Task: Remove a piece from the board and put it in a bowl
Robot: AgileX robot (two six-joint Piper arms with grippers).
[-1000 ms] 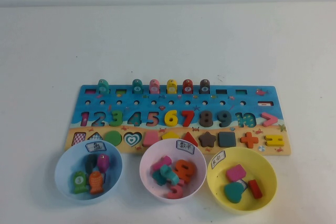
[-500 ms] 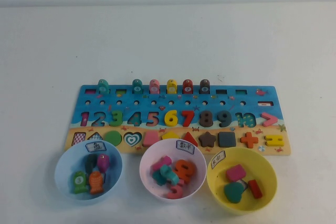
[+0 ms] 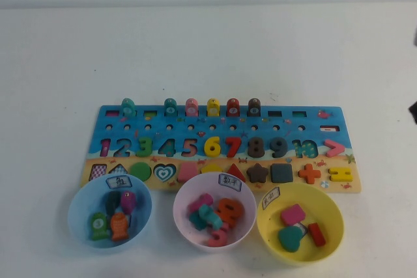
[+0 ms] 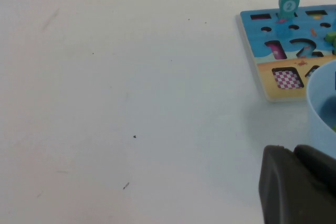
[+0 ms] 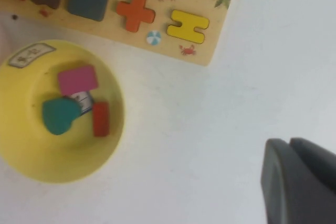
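equals piece (image 3: 340,174) on board (image 3: 221,128), far right end, beside orange plus (image 3: 309,173) | yellow bowl (image 3: 300,222) just nearer | left gripper (image 4: 296,182) by blue bowl (image 3: 109,214); right gripper (image 5: 299,179) right of yellow bowl; finger states cannot be told

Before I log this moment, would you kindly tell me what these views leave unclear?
- Left claw: left wrist view shows only a dark part at the frame corner; open or shut cannot be told.
- Right claw: right wrist view, likewise cut off; the high view shows just a dark sliver at the right edge.
- Label on the yellow bowl: writing too small to read.
- Light blue bowl: cropped in the left wrist view.
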